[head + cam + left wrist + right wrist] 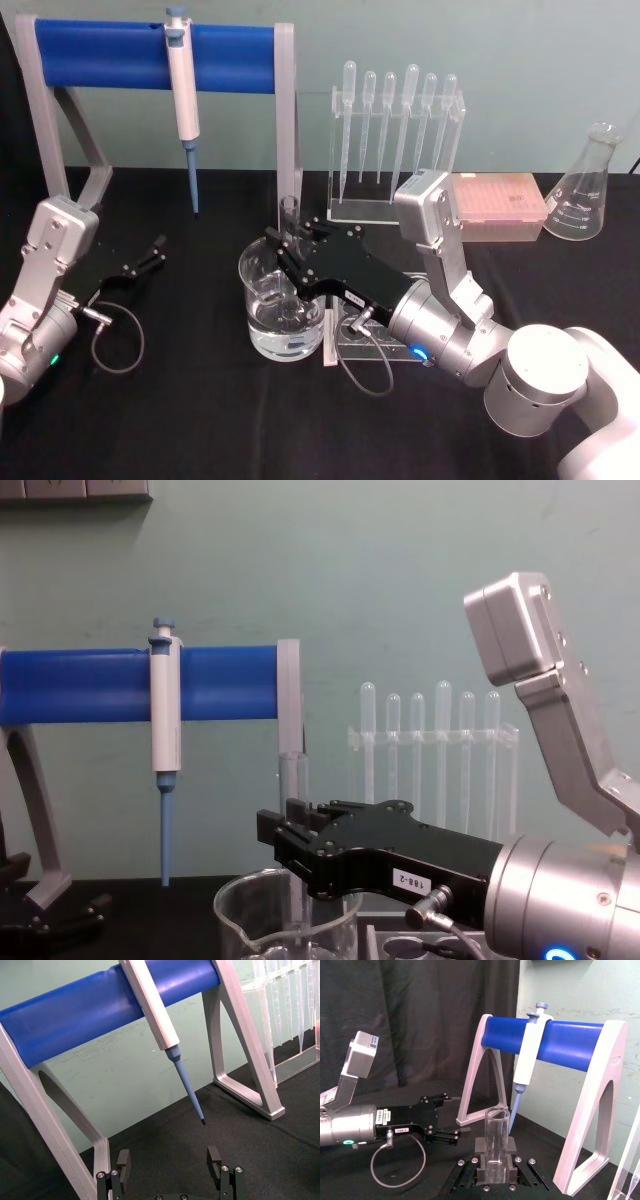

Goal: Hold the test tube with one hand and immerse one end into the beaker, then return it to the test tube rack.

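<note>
My right gripper (287, 256) is shut on the test tube (289, 212), a clear glass tube held upright with its open rim on top. The gripper hangs directly over the beaker (262, 322), a wide glass beaker holding clear liquid at the table's centre. In the chest view the test tube (292, 790) passes down behind the right gripper (276, 842) into the beaker (245, 912); its lower end is hidden. The right wrist view shows the test tube (496, 1137) clamped between the fingers. My left gripper (153, 252) rests open and empty at the left, also seen as the left gripper (169, 1161).
A stand with a blue bar (110, 48) holds a white-and-blue pipettor (182, 95) at the back left. Behind the beaker is a clear rack of pipettes (395, 130), then a pink tip box (497, 200) and a conical flask (590, 190). A clear holder (365, 340) lies under my right wrist.
</note>
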Motion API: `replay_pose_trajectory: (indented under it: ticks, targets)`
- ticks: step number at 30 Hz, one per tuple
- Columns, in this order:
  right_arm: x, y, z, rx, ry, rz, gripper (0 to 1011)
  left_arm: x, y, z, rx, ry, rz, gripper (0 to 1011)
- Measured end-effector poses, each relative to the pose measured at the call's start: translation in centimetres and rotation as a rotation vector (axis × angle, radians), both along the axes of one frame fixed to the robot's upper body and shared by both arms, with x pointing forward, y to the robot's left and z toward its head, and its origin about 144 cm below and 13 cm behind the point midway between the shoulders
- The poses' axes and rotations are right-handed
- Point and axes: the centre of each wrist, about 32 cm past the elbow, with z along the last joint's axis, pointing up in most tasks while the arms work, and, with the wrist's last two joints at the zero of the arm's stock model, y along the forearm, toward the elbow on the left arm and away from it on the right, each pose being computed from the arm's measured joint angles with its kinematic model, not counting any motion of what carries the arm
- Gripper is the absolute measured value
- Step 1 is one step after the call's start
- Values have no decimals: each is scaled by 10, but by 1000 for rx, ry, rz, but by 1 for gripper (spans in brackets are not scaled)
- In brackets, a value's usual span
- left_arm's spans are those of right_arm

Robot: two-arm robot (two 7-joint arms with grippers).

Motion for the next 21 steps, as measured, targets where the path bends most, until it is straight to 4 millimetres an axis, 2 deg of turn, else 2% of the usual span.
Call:
replay_pose_trajectory:
  ticks: [21]
  targets:
    - [0, 0, 0, 0, 0, 0, 226, 0, 0, 0, 0, 0, 0, 1000]
